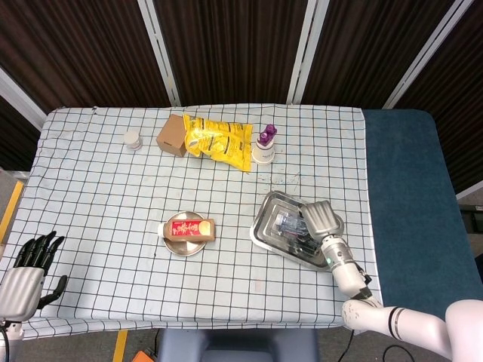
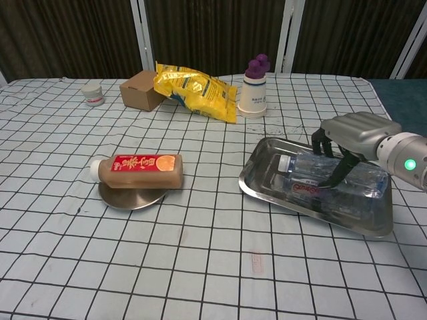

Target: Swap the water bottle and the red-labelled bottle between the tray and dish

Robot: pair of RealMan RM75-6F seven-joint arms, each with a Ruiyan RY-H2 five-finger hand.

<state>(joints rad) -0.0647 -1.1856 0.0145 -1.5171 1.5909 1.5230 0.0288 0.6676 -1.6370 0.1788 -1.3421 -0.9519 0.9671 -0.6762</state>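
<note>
The clear water bottle [image 2: 308, 176] lies on its side in the metal tray [image 2: 280, 200] at the right of the table. My right hand [image 2: 353, 133] sits on top of it, fingers curled over the far side and thumb down the near side, gripping it. In the head view the right hand [image 1: 320, 219] covers most of the water bottle [image 1: 287, 225] in the tray [image 1: 262, 230]. The red-labelled bottle [image 2: 140, 170] lies sideways across the small round dish [image 2: 130, 198] at centre left. My left hand [image 1: 30, 275] hangs off the table's near left corner, fingers apart, holding nothing.
At the back stand a yellow snack bag [image 2: 197, 90], a cardboard box [image 2: 140, 93], a white cup with a purple top [image 2: 254, 93] and a small white jar [image 2: 93, 93]. A blue surface [image 1: 407, 196] adjoins the table's right edge.
</note>
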